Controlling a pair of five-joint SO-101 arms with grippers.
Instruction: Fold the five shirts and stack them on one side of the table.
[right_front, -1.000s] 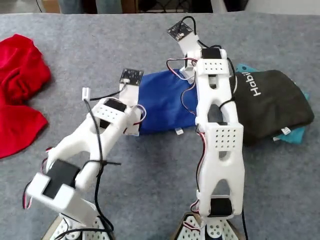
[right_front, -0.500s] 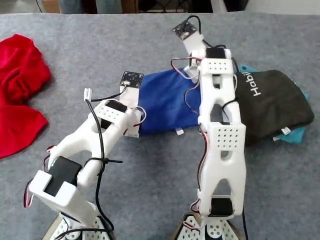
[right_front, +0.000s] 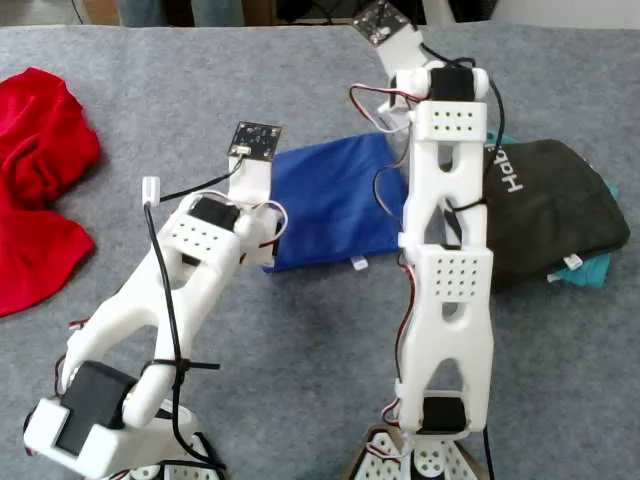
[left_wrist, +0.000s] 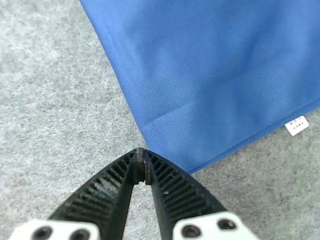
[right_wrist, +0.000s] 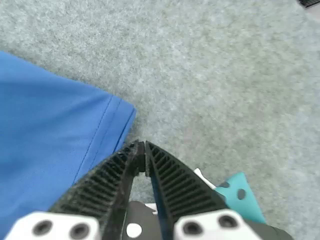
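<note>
**Left gripper** (left_wrist: 140, 162): its ribbed fingers are pressing tip to tip, closed. No cloth is showing between them. It is hanging right at the near corner of the blue shirt (left_wrist: 215, 75), at the edge where fabric meets the grey table (left_wrist: 45, 90).

**Right gripper** (right_wrist: 141, 152): it is also pinched shut with nothing in it, and is hovering over bare table just off the shirt's far hemmed corner.

**Blue shirt** (right_front: 335, 200): it is lying flat as a folded rectangle mid-table, between the two arms. A small white label (right_front: 358, 264) is poking out at its near edge.
- Handling, as I judge it: the fabric is a thin, fine mesh, so it is likely light and limp with a slightly slick face. It will probably sag and slide apart if lifted by a single layer.
- Best hold, as I judge it: the outer corners, one per gripper, with each bite taking in every layer at the hem so the fold is carried whole.

**Black shirt** (right_front: 550, 215): it is resting folded on the right side, just beside the blue shirt. A teal shirt (right_front: 590, 270) is peeking out beneath it.

**Red shirts** (right_front: 40, 180): these are sitting crumpled and unfolded at the far left, well apart from the rest.
</note>
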